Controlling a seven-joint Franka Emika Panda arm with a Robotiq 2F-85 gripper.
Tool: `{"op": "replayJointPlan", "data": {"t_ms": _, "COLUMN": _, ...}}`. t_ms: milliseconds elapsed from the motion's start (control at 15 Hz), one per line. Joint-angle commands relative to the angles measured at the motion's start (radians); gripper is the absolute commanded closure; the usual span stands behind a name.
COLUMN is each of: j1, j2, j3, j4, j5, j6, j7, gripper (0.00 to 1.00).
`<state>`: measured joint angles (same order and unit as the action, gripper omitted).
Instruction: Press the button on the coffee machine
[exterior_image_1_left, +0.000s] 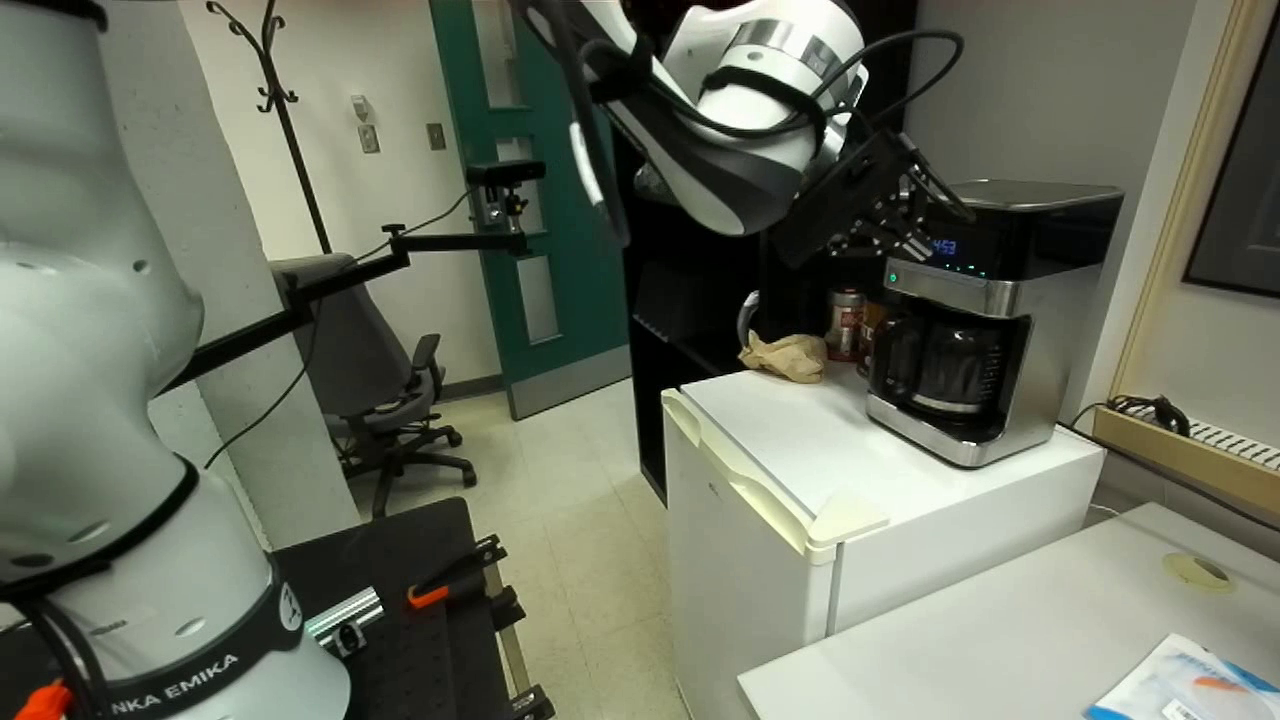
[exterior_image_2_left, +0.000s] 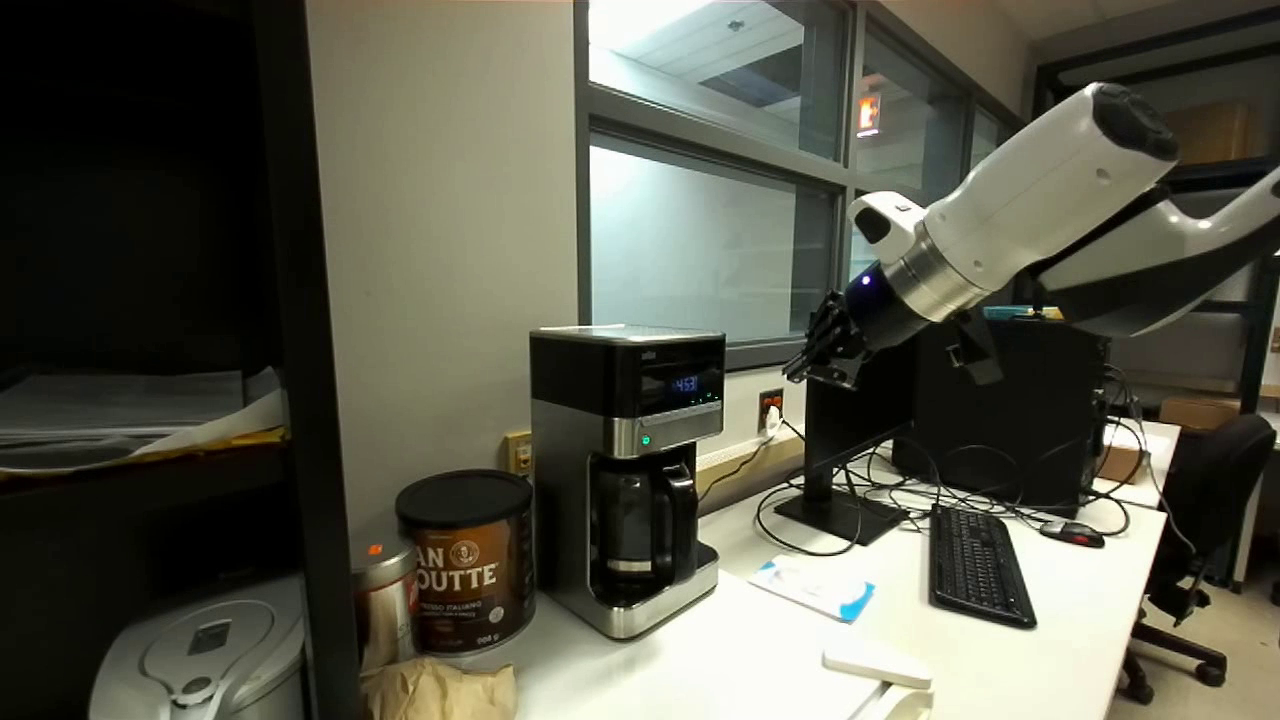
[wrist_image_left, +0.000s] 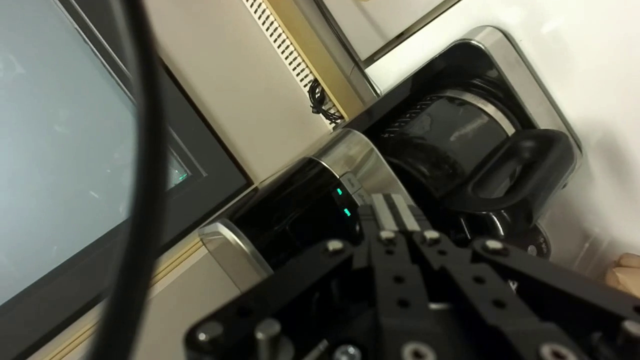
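Observation:
The black and silver coffee machine (exterior_image_1_left: 1062, 350) stands on the white fridge, with its dark glass carafe (exterior_image_1_left: 955, 370) inside. It also shows in an exterior view (exterior_image_2_left: 565, 480) and in the wrist view (wrist_image_left: 295, 215). Its display reads 4:53. A green-lit button (exterior_image_1_left: 893, 278) sits on the silver band; it also shows in an exterior view (exterior_image_2_left: 646, 440). In the wrist view, grey buttons (wrist_image_left: 351, 183) show on the band, partly covered by the fingers. My gripper (wrist_image_left: 395, 212) is shut and empty, pointing at the machine's front. In an exterior view the gripper (exterior_image_2_left: 800, 368) is apart from the machine.
The white fridge (exterior_image_1_left: 740, 590) adjoins a white desk (exterior_image_1_left: 960, 640) with a packet (exterior_image_1_left: 1185, 680). A brown coffee can (exterior_image_2_left: 465, 570) and a paper bag (exterior_image_2_left: 440, 690) stand beside the machine. A tall black cabinet (exterior_image_2_left: 300, 300), monitor and keyboard (exterior_image_2_left: 980, 565) are near.

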<state>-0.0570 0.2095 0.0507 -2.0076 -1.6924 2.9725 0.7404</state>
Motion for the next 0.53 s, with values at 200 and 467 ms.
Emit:
{"op": "replayJointPlan", "data": {"t_ms": 200, "j1": 0.005, "j2": 0.143, "j3": 0.014, "j4": 0.167, "j5": -0.216, "j6": -0.038, "j7": 0.244, "gripper": 1.0}}
{"op": "replayJointPlan", "data": {"t_ms": 467, "j1": 0.003, "j2": 0.195, "j3": 0.027, "j4": 0.213, "j5": -0.301, "j6": -0.073, "j7": 0.344, "gripper": 1.0}}
